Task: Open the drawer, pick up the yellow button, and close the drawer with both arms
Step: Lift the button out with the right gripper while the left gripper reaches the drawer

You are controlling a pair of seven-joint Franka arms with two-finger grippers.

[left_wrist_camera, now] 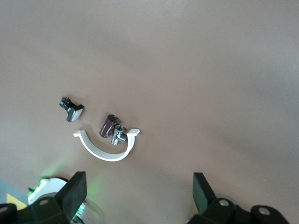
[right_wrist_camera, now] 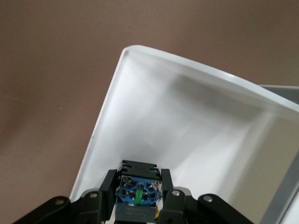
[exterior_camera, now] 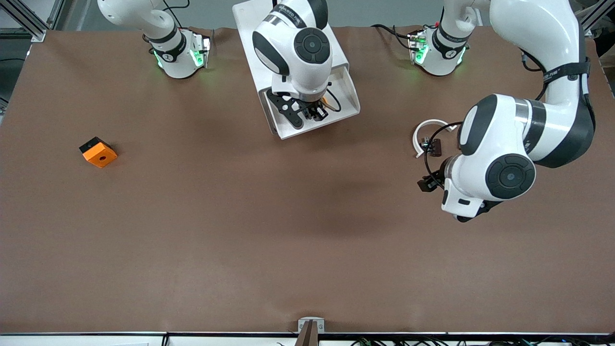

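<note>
Both arms [exterior_camera: 523,134] are glossy white with black joint bands and round black caps on the joints, and small black lettering runs along a band on each. Their bases glow green and trail thin black cables. Each claw [right_wrist_camera: 140,198] is matte black, with silver screws in its finger mounts.
</note>
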